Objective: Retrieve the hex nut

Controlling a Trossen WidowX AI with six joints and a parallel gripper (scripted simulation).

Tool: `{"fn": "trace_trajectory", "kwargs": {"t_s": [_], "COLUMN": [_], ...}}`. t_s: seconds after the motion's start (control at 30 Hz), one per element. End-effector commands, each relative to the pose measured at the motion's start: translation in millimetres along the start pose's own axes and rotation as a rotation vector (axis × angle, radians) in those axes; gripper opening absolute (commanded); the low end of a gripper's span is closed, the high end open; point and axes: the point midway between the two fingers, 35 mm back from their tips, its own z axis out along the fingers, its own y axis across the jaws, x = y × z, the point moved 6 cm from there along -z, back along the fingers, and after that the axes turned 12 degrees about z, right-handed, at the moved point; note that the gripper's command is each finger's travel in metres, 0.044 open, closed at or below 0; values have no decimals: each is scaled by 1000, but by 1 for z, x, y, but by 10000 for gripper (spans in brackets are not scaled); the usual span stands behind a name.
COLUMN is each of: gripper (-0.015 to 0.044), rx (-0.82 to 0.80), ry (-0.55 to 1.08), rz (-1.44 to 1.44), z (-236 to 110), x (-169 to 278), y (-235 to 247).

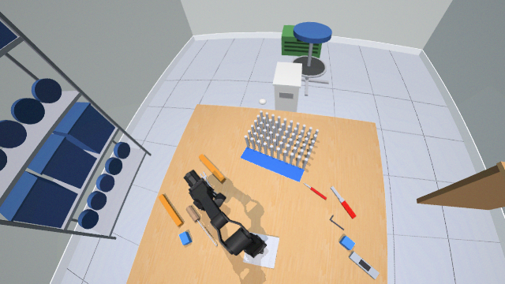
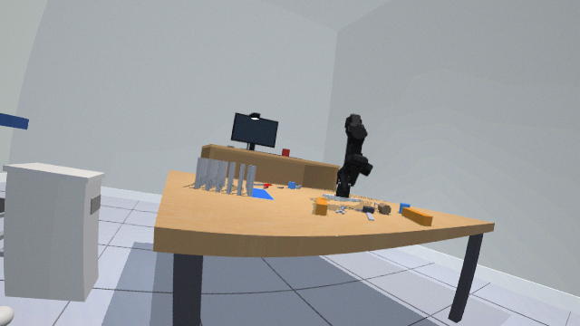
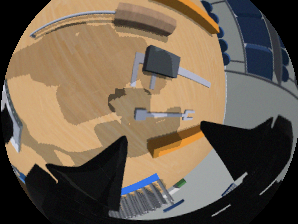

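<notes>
My gripper is open and empty, held above the left-side tools. The standing metal spacers look upright, with the blue taped strip in front. The nut cannot be made out among them. A grey wrench-like tool lies below my hand. Beside it is a tool with a dark block-shaped handle and pale metal parts. A wooden-handled tool has a long thin shaft.
Orange bars and a blue block lie around the left tools. On the right are a red-handled screwdriver, a red-handled knife-like tool, a hex key, another blue block and a grey device.
</notes>
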Motion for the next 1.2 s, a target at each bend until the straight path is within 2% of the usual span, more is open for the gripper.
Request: {"fn": "trace_trajectory", "kwargs": {"t_s": [0.0, 0.27, 0.33, 1.1, 1.17], "gripper": [440, 440, 440, 440, 440], "rx": [-128, -256, -270, -271, -279], "ry": [-120, -292, -316, -318, -306], "rz": [-553, -1226, -1309, -1310, -1244], "z": [-7, -26, -29, -33, -33], "x": [-67, -141, -149, -152, -152], "y": [5, 29, 33, 45, 44]}}
